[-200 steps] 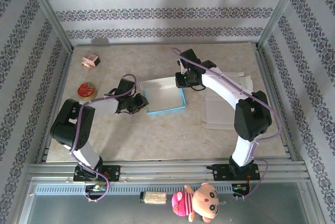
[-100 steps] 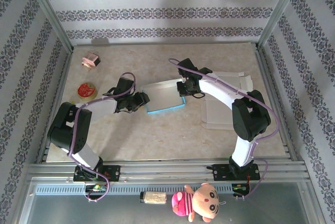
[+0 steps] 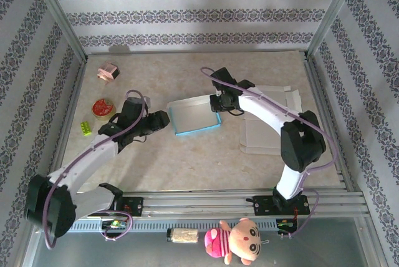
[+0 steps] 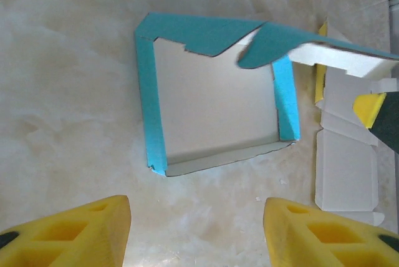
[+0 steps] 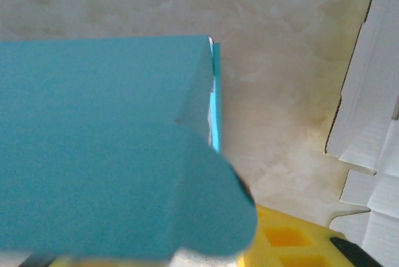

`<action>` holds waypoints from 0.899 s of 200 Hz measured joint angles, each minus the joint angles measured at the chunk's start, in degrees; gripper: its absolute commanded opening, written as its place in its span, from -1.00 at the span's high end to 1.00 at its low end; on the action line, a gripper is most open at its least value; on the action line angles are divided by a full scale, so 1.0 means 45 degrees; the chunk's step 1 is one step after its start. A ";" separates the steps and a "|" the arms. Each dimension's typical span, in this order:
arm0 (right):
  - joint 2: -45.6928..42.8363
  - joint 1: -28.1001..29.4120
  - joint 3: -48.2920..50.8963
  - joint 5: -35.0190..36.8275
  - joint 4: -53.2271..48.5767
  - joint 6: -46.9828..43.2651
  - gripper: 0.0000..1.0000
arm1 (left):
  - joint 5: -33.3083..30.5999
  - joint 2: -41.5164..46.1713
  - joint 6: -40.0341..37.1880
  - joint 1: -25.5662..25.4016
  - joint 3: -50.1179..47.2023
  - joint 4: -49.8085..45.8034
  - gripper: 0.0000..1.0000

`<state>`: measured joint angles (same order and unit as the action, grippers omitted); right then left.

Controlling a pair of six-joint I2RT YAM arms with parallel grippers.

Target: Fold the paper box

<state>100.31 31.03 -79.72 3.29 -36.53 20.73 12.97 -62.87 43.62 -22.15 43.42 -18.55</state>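
Since a second ago our left gripper [image 3: 161,120] has drawn back from the paper box [image 3: 194,117], jaws wide apart and empty. We see the box open side up mid-table [image 3: 187,161], its long axis running left to right. Its far-right flap [image 4: 293,42] is lifted at our right gripper [image 3: 217,101]; whether those jaws grip it we cannot tell.

patterned striped wallpaper walls [image 3: 199,11] enclose a beige marbled tabletop [image 3: 187,155].

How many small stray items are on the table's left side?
3: pink item far back, red round one nearer, green block nearest; the left arm may hide others.
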 measured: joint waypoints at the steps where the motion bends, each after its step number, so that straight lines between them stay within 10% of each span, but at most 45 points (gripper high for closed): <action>1: -0.0024 0.0000 0.0005 0.0000 0.0005 -0.0010 0.22 | -0.0019 0.0029 -0.0010 -0.0005 0.0029 -0.0044 -0.17; 60: -0.1807 -0.0126 -0.0146 -0.0491 0.0185 -0.0602 -0.44 | -0.1404 -0.1331 -0.1559 -0.0083 0.4459 -0.2846 -0.30; 126: -0.0131 -0.0544 -0.1015 -0.1710 -0.0568 -0.2341 -0.45 | -0.0704 -0.4838 -0.5474 -0.0131 0.7747 -0.5450 -0.53; 180: 0.0714 -0.0622 -0.1175 -0.1409 -0.0136 -0.3429 -0.02 | -0.1802 -0.6708 -0.6591 -0.0996 0.8986 -0.6421 -0.37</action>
<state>103.53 28.23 -85.01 -3.05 -37.15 5.30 4.86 -93.06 13.96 -26.63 83.85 -47.44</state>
